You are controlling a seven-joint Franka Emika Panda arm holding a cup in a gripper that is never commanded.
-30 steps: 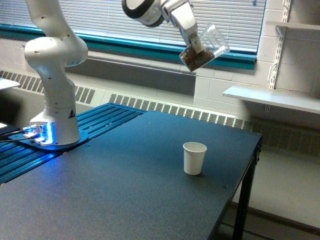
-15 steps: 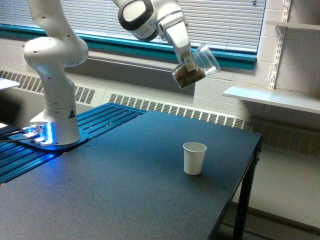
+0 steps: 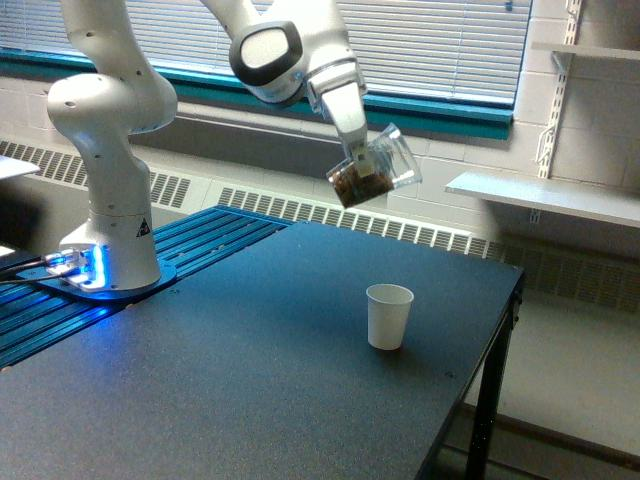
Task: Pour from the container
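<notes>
My gripper (image 3: 362,162) hangs high over the table, shut on the container (image 3: 376,168), a small clear plastic cup. The cup is tilted with its mouth toward the exterior view's right, and brown granules lie heaped at its lower left end. A white paper cup (image 3: 389,316) stands upright on the dark table (image 3: 230,380), well below the container and slightly to its right. I see nothing falling from the container.
The arm's white base (image 3: 110,240) stands at the exterior view's left on a blue ribbed platform (image 3: 200,240). The table's right edge (image 3: 500,340) drops off to the floor. A white wall shelf (image 3: 540,195) sits behind at the right.
The gripper and the container have come down and shifted toward the exterior view's left, closer to the table. The paper cup has stayed where it was.
</notes>
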